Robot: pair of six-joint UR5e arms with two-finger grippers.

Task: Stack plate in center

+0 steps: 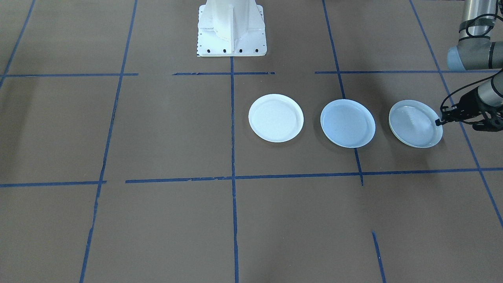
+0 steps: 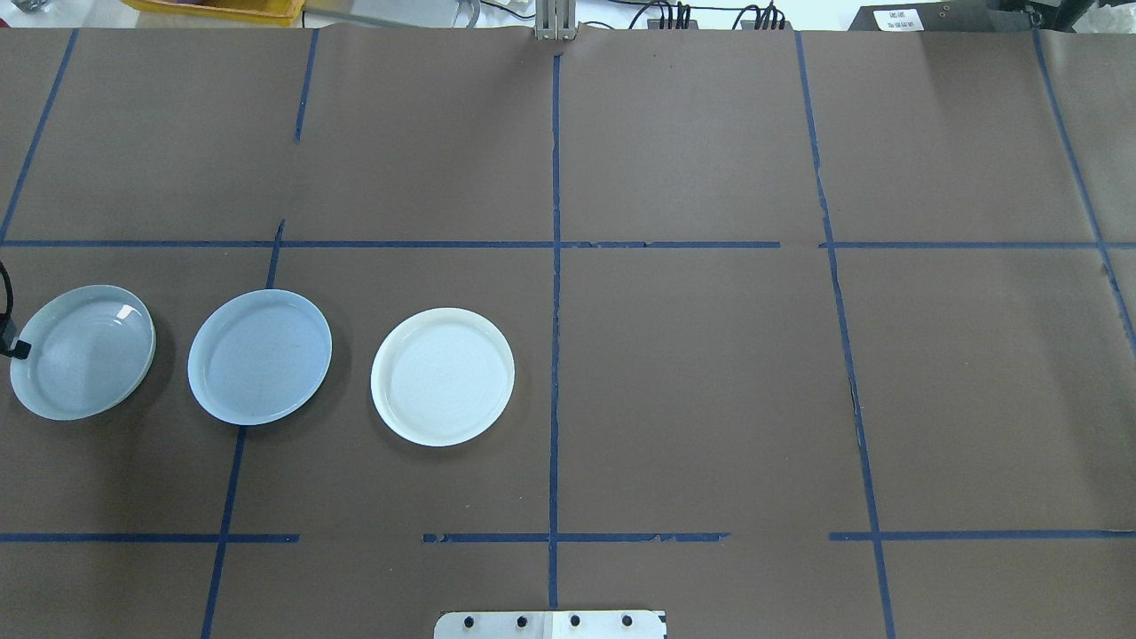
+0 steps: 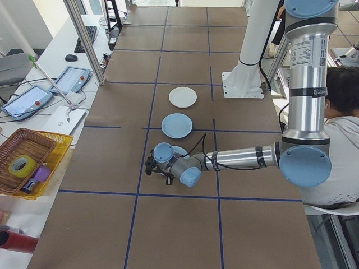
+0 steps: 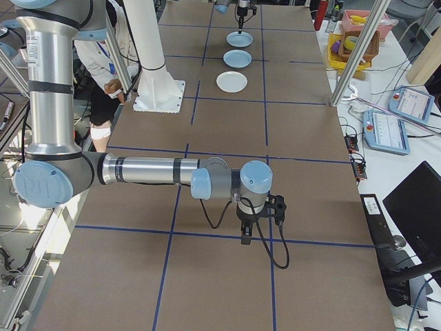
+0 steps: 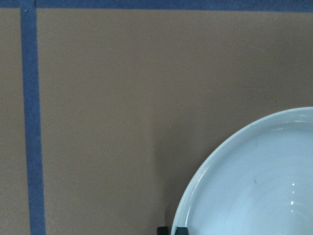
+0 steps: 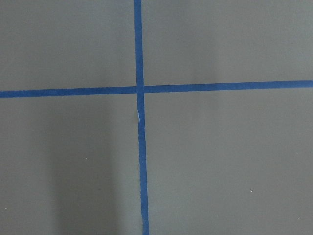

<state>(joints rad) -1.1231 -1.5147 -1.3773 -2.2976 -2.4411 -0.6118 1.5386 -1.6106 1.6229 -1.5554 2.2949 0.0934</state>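
Front-facing view: left hand (image 1: 439,122) sits at the outer rim of the ringed plate (image 1: 415,123), fingertips straddling that rim; whether they are clamped on it cannot be told. The pale blue plate (image 1: 347,123), the stacking target, lies just beyond the ringed plate from the hand, and the white plate (image 1: 276,117) further on in the same line. All three lie flat on the table (image 1: 165,220), apart from each other and empty.

Overhead view: left hand (image 2: 18,350) shows only as a dark tip at the ringed plate's (image 2: 82,351) outer edge. Pale blue plate (image 2: 259,356) next inward; white plate (image 2: 442,376) beyond it.

Left side view: near arm reaches low over the ringed plate; the row runs away from the hand.

Right side view: right hand (image 4: 256,227) hangs well apart from all plates, its fingers' state not readable. The left arm is far nearer the work.

Left wrist view: ringed plate (image 5: 254,181) rim between the fingertips (image 5: 180,230).

Right wrist view: bare table and blue tape (image 6: 141,147) only.

Judgement: the move likely runs straight inward along the row.
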